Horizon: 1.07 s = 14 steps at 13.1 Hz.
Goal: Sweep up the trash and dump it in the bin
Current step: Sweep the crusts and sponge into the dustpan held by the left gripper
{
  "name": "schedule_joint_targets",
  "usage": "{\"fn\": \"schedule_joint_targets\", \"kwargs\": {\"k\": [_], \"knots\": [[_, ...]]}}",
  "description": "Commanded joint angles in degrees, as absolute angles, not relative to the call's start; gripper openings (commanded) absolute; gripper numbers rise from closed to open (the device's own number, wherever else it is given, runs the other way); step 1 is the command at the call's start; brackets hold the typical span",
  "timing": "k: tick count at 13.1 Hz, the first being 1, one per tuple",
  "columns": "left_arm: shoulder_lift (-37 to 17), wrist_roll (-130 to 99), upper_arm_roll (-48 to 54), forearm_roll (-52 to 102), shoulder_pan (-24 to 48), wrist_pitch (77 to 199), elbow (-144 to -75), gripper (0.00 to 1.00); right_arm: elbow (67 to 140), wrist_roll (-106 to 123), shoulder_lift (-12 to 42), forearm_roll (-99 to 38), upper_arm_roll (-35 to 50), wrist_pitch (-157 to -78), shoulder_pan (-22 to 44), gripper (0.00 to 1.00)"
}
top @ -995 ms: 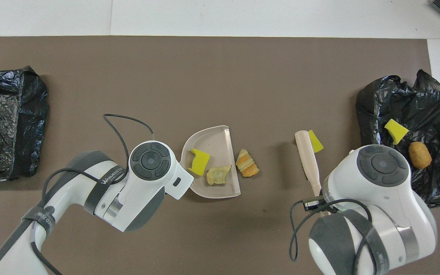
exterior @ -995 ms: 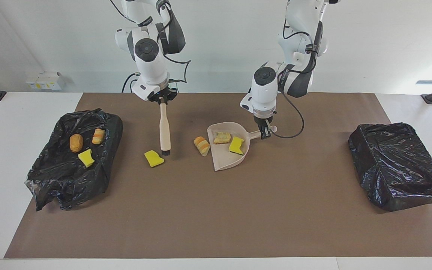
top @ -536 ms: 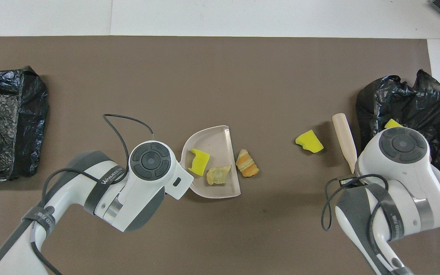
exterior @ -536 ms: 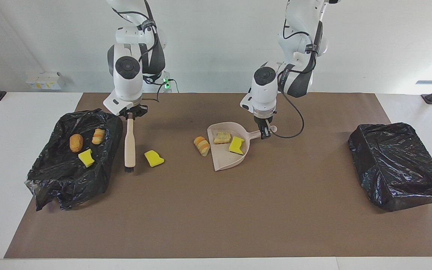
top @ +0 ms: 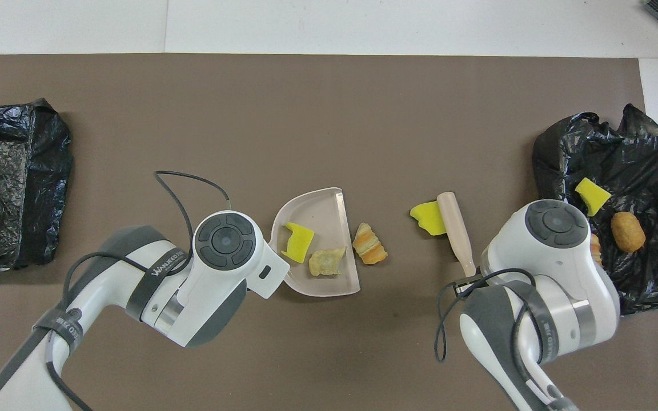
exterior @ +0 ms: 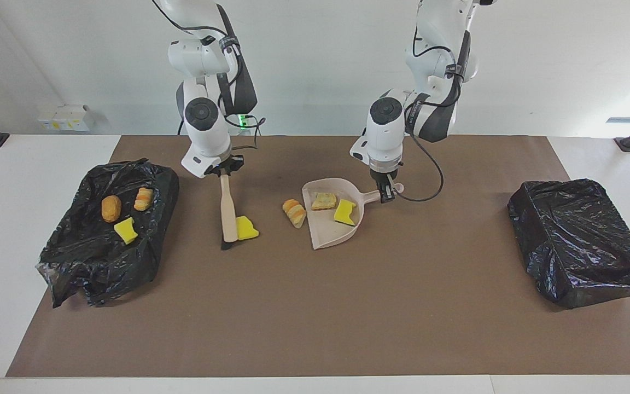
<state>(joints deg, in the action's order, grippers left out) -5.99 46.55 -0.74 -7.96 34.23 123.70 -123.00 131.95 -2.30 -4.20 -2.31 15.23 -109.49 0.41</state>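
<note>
The brush [exterior: 228, 210], gripped by the right gripper [exterior: 224, 172], has pushed the yellow sponge [exterior: 246, 228] closer to the dustpan [exterior: 330, 230], its handle pointing robotward, while the left gripper [exterior: 385, 192] clamps the dustpan's handle.

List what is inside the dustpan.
The dustpan holds two scraps: a tan bread-like chunk and a green-and-yellow sponge. Whatever lies beneath those two pieces is covered.

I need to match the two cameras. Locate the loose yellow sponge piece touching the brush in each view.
Facing view: yellow sponge piece lies against the beige wooden hand brush.
Overhead view: same sponge, against the brush.
Shared landmark: beige plastic dustpan, toward the left arm's end.
</note>
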Motion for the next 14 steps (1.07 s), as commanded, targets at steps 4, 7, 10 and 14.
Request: {"fn": "schedule_joint_targets", "kwargs": {"k": [4,7,10,14], "knots": [[-4.7,45.2,-1.3,-7.6,35.6,125.1,-125.4,0.0,133.1,0.2,-6.7,-18.8,15.3,-110.0,9.4,0.0],[-4.7,45.3,-1.3,-7.6,35.5,125.2,-125.6,0.0,132.3,-1.9,-6.5,-27.4,15.3,-112.7,12.6,0.0],[-4.5,46.2,-1.3,-4.5,35.2,129.8,-128.4,0.0,129.7,-2.5,-5.5,-27.7,15.5,-112.7,12.7,0.0],[-4.6,49.4,-1.3,-3.1,34.6,131.7,-128.7,0.0,124.6,-5.1,-6.6,-15.6,15.3,-103.6,12.6,0.0]]}}
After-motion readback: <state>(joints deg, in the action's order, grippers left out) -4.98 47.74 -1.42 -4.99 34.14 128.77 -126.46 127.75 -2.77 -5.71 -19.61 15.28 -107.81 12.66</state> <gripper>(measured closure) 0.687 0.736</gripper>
